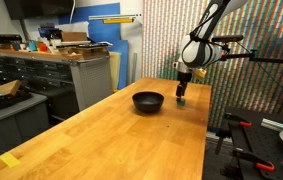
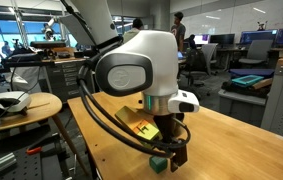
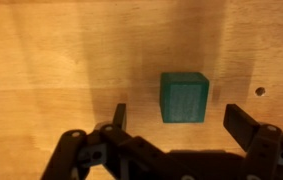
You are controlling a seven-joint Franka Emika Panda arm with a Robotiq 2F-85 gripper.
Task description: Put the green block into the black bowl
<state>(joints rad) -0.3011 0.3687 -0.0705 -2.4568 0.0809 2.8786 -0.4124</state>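
Wooden tabletop [image 3: 41,50]; claw [image 3: 175,111] wide open above untouched green block [image 3: 185,96].

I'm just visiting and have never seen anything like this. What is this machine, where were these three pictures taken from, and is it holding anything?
It is a robot arm with two fingers at its end for gripping things. Two of the pictures come from cameras standing in the room, one far off and one close to the arm. The third comes from a camera on the arm's wrist, looking down past the fingers.

On the wooden table sit a black bowl and a small green block. The arm's job is to put the block into the bowl. Right now the fingers are open, just above the block without touching it, so nothing is held yet.
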